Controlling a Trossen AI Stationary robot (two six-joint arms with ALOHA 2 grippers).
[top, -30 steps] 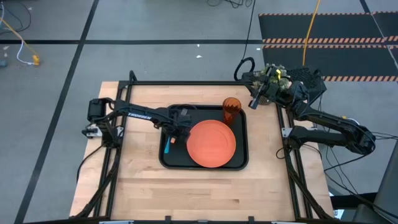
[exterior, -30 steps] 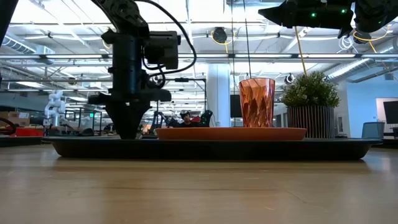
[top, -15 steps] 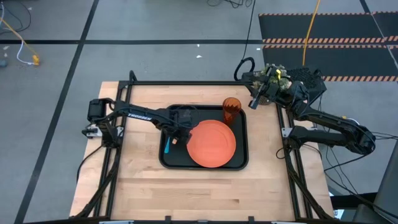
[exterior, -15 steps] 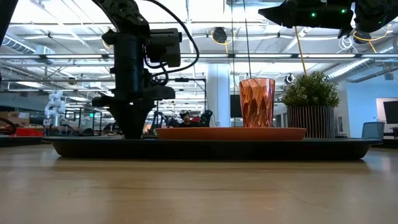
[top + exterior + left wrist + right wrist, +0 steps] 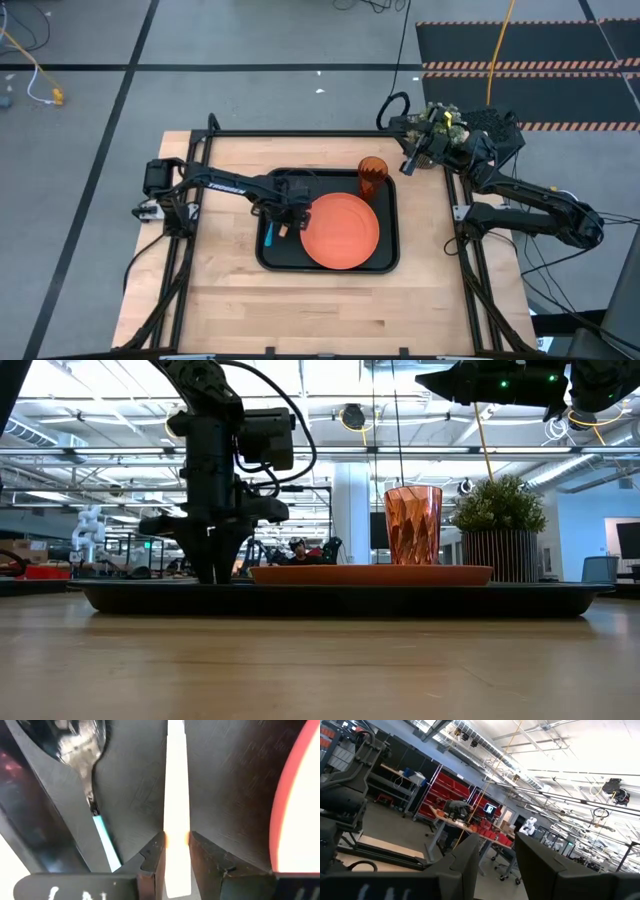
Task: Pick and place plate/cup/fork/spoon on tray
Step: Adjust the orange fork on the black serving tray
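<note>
Pinching slim tan fork (image 5: 177,810), left pincer (image 5: 176,845)

The tray (image 5: 330,263), black with a low rim and rounded corners, lies flat on the wooden surface (image 5: 230,310). The round orange plate (image 5: 340,231) rests flat inside it, toward its right half. The ribbed amber cup (image 5: 371,172) stands upright in the tray's far right corner, just behind the plate. The blue-handled spoon (image 5: 97,820) lies along the tray's left side. The tan-handled fork (image 5: 177,790) lies between spoon and plate, its handle pinched between the left claw's (image 5: 177,842) fingers.
</note>
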